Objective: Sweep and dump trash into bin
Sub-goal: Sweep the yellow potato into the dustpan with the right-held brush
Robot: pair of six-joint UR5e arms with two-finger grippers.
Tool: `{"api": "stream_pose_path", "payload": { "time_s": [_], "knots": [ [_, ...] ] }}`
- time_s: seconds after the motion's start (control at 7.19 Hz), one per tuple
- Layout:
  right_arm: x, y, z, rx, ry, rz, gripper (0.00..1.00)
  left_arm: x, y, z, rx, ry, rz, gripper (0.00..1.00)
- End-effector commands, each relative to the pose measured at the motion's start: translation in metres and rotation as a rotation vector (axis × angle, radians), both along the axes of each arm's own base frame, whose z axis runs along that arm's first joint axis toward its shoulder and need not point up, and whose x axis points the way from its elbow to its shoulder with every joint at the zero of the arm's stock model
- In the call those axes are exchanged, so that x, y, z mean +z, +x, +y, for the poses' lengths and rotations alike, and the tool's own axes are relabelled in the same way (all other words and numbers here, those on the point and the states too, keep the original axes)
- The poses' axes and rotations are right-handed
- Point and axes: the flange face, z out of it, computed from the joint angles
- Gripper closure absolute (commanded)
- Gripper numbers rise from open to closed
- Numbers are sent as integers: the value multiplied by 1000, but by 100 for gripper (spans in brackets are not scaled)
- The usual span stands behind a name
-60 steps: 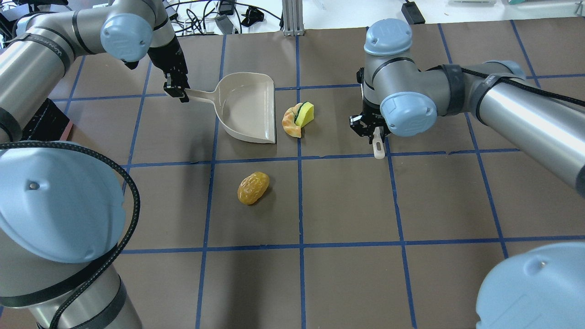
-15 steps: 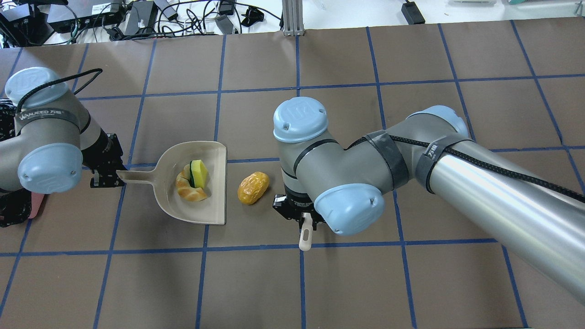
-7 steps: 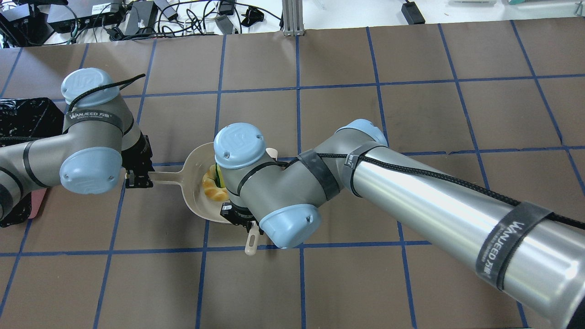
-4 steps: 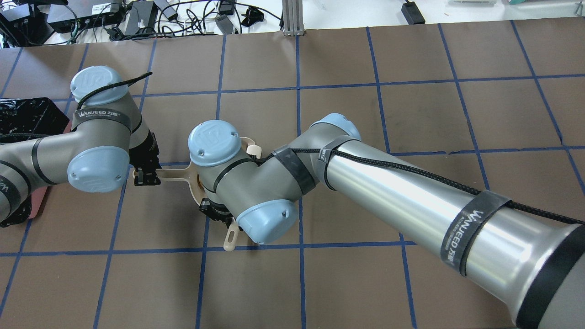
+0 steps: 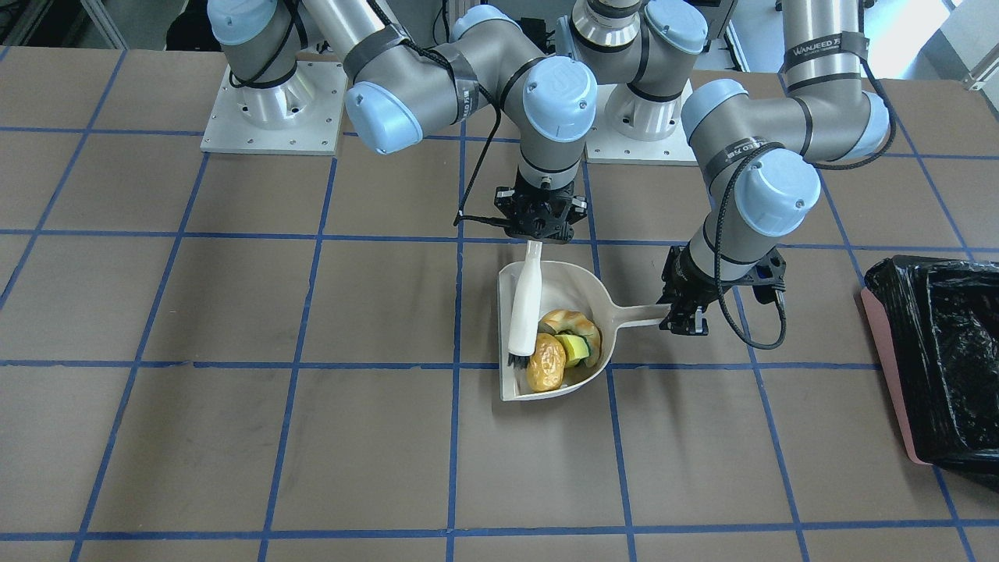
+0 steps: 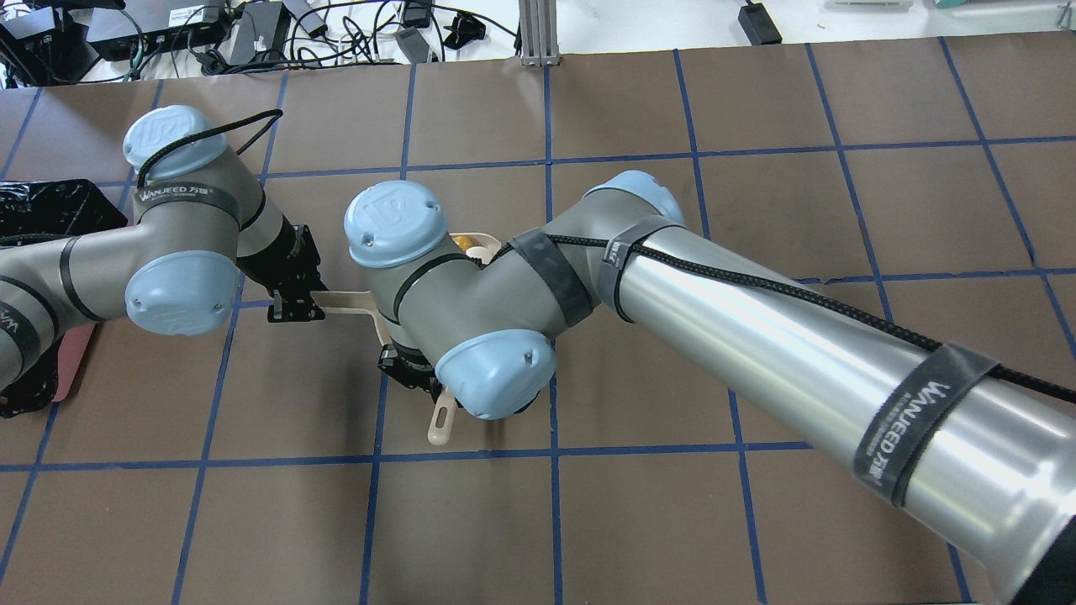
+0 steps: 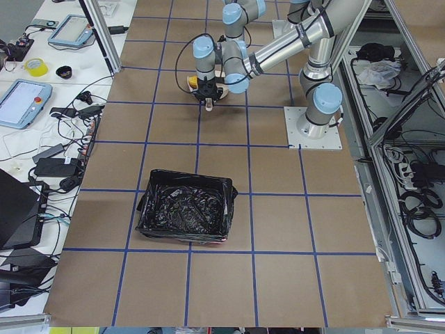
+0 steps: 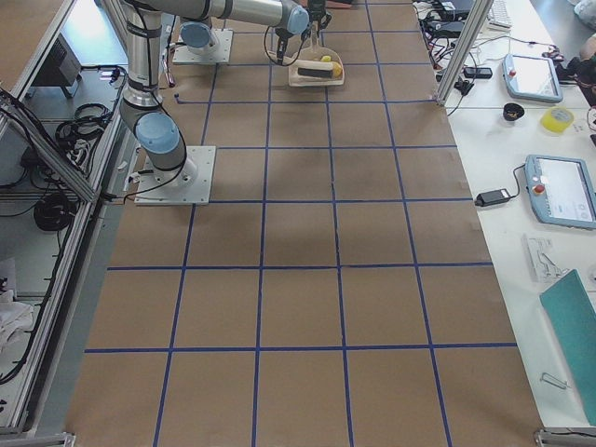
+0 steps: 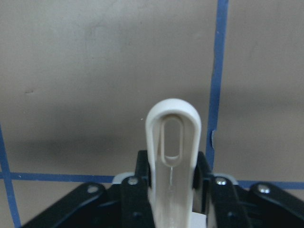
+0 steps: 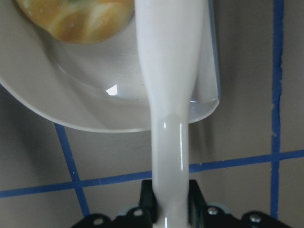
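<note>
The beige dustpan (image 5: 546, 293) lies flat on the table and holds all the trash: the golden-yellow lump (image 5: 545, 363), the tan dumpling piece (image 5: 568, 321) and the yellow-and-green sponge chunk (image 5: 576, 346). My left gripper (image 5: 684, 317) is shut on the dustpan handle (image 6: 345, 298), which also shows in the left wrist view (image 9: 173, 137). My right gripper (image 5: 538, 228) is shut on the beige brush (image 5: 523, 312), whose bristles rest inside the pan against the lump. In the overhead view my right wrist hides the pan. The bin (image 5: 936, 351), pink with a black bag, stands apart on my left.
The brown table has a blue tape grid. The bin also shows in the overhead view's left edge (image 6: 50, 202) and in the left side view (image 7: 184, 216). Both arm bases stand at the table's near edge. Cables and devices lie beyond the far edge.
The brush has pushed the golden-yellow lump into the dustpan beside the other two pieces. My right arm has moved left over the pan. The left gripper has moved back toward the arm bases with the handle.
</note>
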Motion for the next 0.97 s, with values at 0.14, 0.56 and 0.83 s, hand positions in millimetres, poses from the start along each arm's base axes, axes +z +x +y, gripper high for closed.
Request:
{"api": "stream_pose_path", "payload": {
  "time_s": [0.14, 0.56, 0.83],
  "knots": [
    [54, -86, -30, 70, 26, 45, 100, -2, -3, -18, -65, -17, 113, 100],
    [72, -182, -88, 107, 19, 57, 100, 13, 21, -36, -15, -7, 149, 100],
    [81, -270, -131, 101, -9, 41, 100, 43, 53, -54, 34, 2, 152, 100]
  ]
}}
